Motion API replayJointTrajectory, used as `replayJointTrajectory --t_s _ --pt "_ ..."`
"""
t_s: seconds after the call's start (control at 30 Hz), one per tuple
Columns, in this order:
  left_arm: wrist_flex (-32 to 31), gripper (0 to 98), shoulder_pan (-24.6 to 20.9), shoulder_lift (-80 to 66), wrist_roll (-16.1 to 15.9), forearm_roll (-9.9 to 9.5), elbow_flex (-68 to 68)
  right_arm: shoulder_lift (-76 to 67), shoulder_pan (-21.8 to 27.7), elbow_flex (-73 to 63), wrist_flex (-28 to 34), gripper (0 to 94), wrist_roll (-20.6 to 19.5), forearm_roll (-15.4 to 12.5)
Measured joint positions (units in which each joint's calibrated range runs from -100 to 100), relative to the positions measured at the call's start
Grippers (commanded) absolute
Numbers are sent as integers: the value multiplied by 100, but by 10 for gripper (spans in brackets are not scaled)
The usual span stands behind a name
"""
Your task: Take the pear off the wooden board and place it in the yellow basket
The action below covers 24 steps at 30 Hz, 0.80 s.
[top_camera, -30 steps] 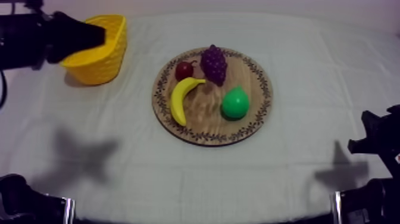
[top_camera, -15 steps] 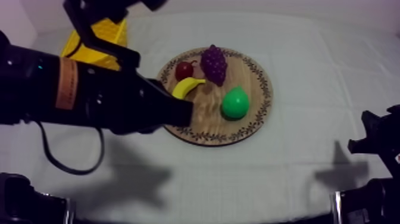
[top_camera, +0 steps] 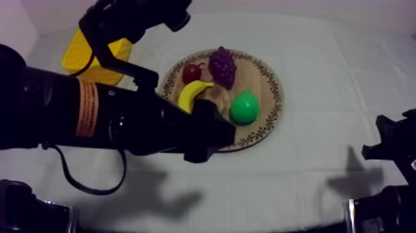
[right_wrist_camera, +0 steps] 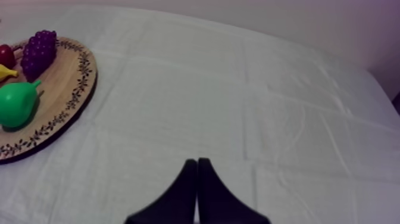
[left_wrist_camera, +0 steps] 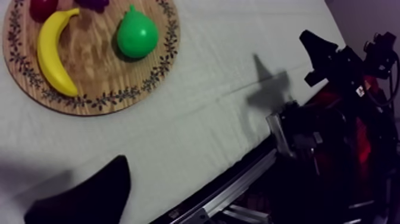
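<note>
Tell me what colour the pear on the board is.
The pear is bright green, clearest in the left wrist view.

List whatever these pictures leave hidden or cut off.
- Top view: the left arm covers much of the yellow basket; its inside cannot be seen.
- Top view: the same arm hides the banana's lower end and the wooden board's near-left rim.
- Left wrist view: the grapes and small red fruit are cut off by the picture's edge.
</note>
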Motion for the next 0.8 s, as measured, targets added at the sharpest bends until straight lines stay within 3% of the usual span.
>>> replayJointTrajectory --t_s 0.13,0.37,0.8 --pt "-81 902 -113 59 -42 84 114 0 0 0 0 3 0 0" --pt "92 856 -421 687 -241 417 -143 0 0 0 0 3 0 0" --pt "2105 811 -745 3124 -602 729 -2602 0 8 0 0 3 0 0"
